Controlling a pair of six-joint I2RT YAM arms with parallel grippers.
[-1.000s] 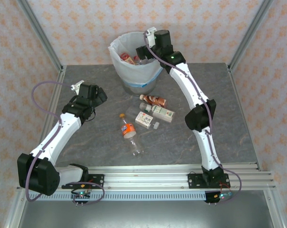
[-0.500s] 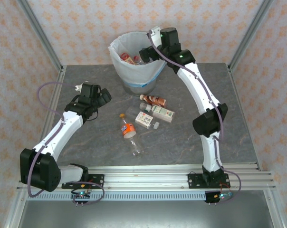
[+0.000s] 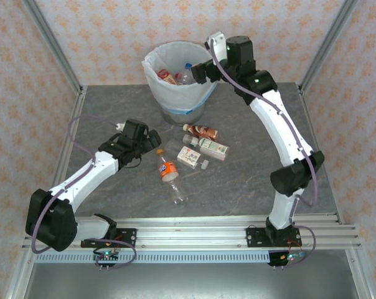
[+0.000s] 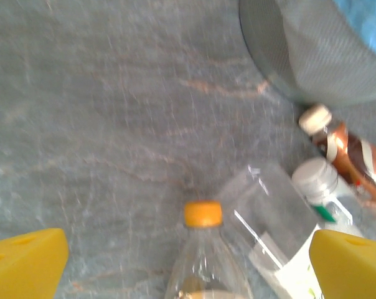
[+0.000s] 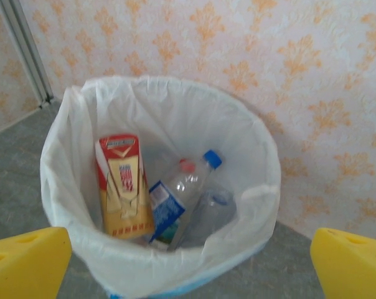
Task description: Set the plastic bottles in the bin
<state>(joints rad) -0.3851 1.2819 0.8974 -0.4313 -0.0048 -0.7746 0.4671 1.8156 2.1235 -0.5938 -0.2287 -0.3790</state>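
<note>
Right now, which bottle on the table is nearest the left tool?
The orange-capped bottle, lying just ahead of the open left tool; the brown-labelled bottle and white-green bottle lie farther right.

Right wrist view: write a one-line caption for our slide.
Open right gripper faces the lined bin, which holds a red carton and a blue-capped bottle.

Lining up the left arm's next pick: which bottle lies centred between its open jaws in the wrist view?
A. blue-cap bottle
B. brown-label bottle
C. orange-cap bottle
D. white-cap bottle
C: in the left wrist view the orange-cap bottle lies midway between the open jaws, while the brown-label bottle and the white-cap bottle lie off to the right, near the bin.
</note>
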